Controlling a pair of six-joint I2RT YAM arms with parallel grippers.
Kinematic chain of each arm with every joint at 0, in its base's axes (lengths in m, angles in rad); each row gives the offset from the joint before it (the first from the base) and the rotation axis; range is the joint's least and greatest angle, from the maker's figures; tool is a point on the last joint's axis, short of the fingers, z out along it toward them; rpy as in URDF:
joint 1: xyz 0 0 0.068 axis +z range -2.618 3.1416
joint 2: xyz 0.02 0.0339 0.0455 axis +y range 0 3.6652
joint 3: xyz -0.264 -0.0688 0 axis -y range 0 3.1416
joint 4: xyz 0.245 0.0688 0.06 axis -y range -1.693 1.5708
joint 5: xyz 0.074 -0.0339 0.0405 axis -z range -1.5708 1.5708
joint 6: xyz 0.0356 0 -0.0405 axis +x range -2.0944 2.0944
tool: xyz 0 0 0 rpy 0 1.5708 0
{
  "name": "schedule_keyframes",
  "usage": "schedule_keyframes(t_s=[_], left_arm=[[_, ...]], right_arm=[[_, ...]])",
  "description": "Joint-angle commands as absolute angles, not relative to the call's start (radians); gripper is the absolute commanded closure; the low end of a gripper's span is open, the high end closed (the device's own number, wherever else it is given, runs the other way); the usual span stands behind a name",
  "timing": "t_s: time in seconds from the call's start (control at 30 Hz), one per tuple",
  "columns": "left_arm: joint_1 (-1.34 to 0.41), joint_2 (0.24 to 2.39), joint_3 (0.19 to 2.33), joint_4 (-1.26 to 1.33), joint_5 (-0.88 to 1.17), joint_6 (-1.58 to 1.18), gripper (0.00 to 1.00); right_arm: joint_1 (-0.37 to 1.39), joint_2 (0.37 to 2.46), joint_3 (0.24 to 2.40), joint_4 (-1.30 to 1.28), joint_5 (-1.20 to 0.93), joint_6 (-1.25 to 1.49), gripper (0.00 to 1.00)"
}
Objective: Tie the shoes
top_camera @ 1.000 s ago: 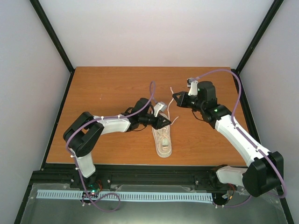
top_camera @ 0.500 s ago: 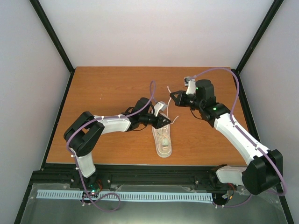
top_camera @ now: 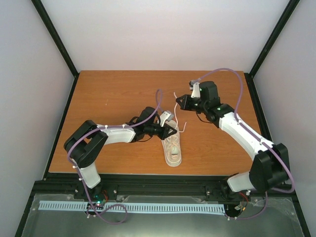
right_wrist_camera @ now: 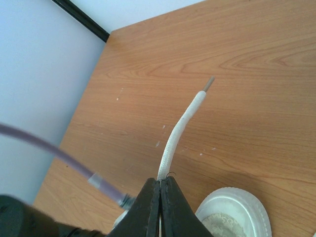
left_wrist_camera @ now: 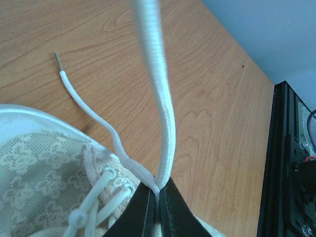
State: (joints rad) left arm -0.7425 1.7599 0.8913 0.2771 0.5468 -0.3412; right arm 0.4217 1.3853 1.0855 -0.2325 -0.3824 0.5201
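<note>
Top external view: we see the sneaker lying on the table near its 6 o'clock edge, its long axis running roughly 12 to 6. Our left gripper sits at the shoe's 12 o'clock end. Our right gripper hangs further toward 12, apart from the shoe. A slack lace curls off at 3 o'clock of the left gripper.

Left wrist view: our left gripper has its jaws pressed together, pinching the raised lace just above the shoe. That lace climbs toward 12 and out of frame. The slack lace trails toward 10 o'clock across the wood. The sneaker fills the 8 o'clock corner.

Right wrist view: our right gripper is squeezed tight on the raised lace near its end, and the free tip points toward 1 o'clock. Part of the sneaker shows at 5 o'clock.
</note>
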Motion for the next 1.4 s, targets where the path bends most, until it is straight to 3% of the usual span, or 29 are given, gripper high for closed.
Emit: schedule_keyframes(t_s=[0.0,0.17,0.33,0.53,0.67,0.87,1.37], left_arm=[[-0.752,1.698,0.873,0.341,0.569,-0.319,0.99],[-0.752,1.693,0.863,0.355,0.576,-0.332,0.99],[-0.752,1.698,0.853,0.366,0.572,-0.361,0.99],[-0.752,1.687,0.837,0.371,0.556,-0.413,0.99],[-0.752,1.674,0.824,0.375,0.551,-0.444,0.99],[-0.752,1.654,0.833,0.334,0.571,-0.445,0.99],[-0.752,1.636,0.852,0.287,0.610,-0.445,0.99]], right_arm=[[0.428,1.486,1.147,-0.185,-0.427,0.530,0.97],[0.434,1.654,1.214,-0.208,-0.489,0.531,0.94],[0.423,1.702,1.210,-0.251,-0.423,0.489,0.39],[0.320,1.552,1.055,-0.140,-0.437,0.450,0.14],[0.285,1.420,0.896,0.014,-0.564,0.383,0.10],[0.287,1.330,0.730,0.242,-0.952,0.368,0.07],[0.380,1.442,0.735,0.088,-1.061,0.174,0.09]])
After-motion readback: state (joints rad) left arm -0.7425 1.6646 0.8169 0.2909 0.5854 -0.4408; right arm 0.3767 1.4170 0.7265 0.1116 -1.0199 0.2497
